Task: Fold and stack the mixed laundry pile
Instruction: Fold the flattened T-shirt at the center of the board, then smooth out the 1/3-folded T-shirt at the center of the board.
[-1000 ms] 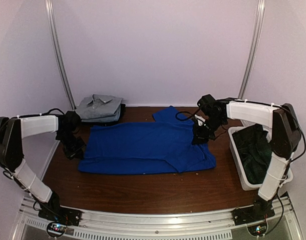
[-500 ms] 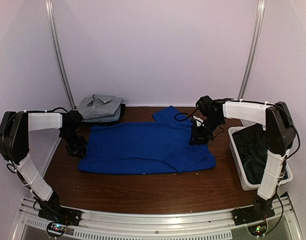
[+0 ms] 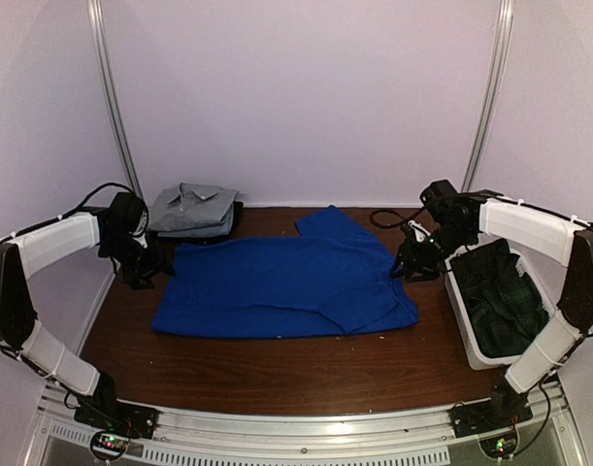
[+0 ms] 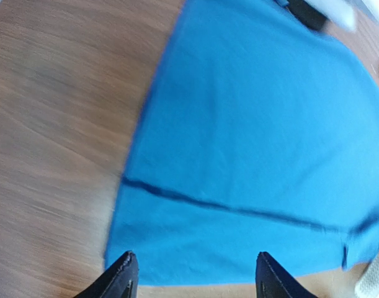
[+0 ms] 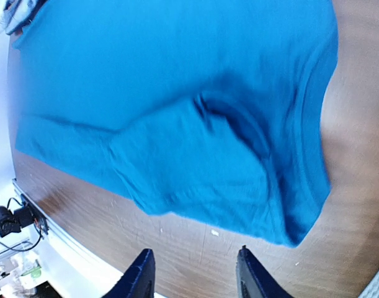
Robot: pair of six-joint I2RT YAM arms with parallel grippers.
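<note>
A royal-blue shirt (image 3: 286, 286) lies spread flat across the middle of the brown table, one sleeve pointing to the back. It fills most of the left wrist view (image 4: 257, 136) and the right wrist view (image 5: 177, 93). A folded light grey shirt (image 3: 191, 209) sits on a dark piece at the back left. A dark green-black garment (image 3: 500, 301) lies in the white bin. My left gripper (image 3: 146, 270) hangs open just off the shirt's left edge, nothing between its fingers (image 4: 122, 276). My right gripper (image 3: 417, 264) stands open beside the shirt's right edge, also empty (image 5: 192, 273).
The white rectangular bin (image 3: 468, 325) stands at the table's right side, close to my right arm. A bare strip of brown table (image 3: 277, 369) runs along the front. Grey walls and two metal rails close in the back.
Both grippers have opened and let go of the blue shirt. The left one rose and moved slightly toward the back, the right one moved right toward the bin. The shirt now lies flat.
</note>
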